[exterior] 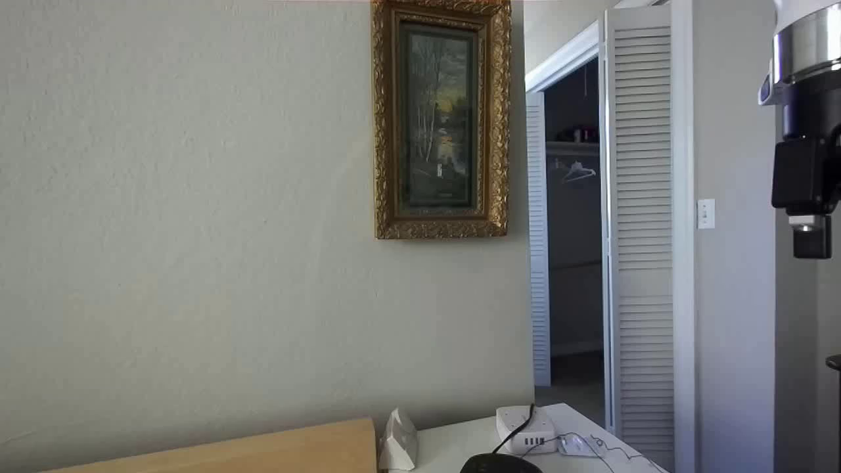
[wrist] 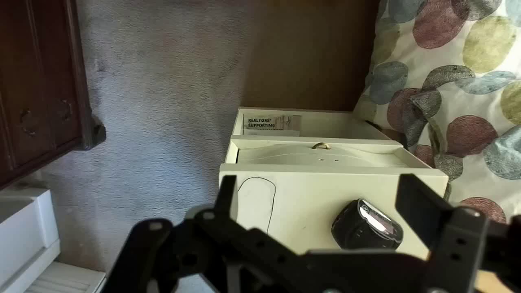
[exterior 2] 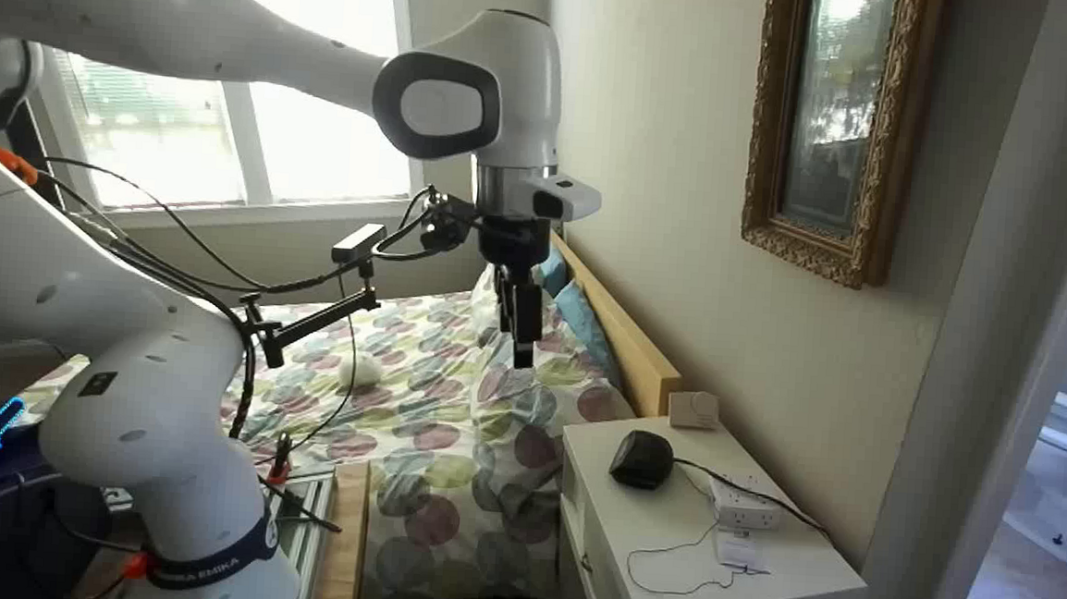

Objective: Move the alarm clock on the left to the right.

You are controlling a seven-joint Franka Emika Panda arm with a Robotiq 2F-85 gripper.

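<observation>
- My gripper [wrist: 318, 187] is spread wide, its two fingers [wrist: 419, 203] well apart.
- I hold nothing; in both exterior views I point downward in mid-air.
- The black alarm clock [exterior 2: 642, 460] sits on the white nightstand [exterior 2: 636, 523], near the bed [exterior 2: 448, 480], lower than me and well apart.
- In the wrist view, the clock shows in the gap between my fingers.

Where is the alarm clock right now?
In an exterior view, the alarm clock sits on the white nightstand near its left edge, toward the bed, left of the power strip.
</observation>
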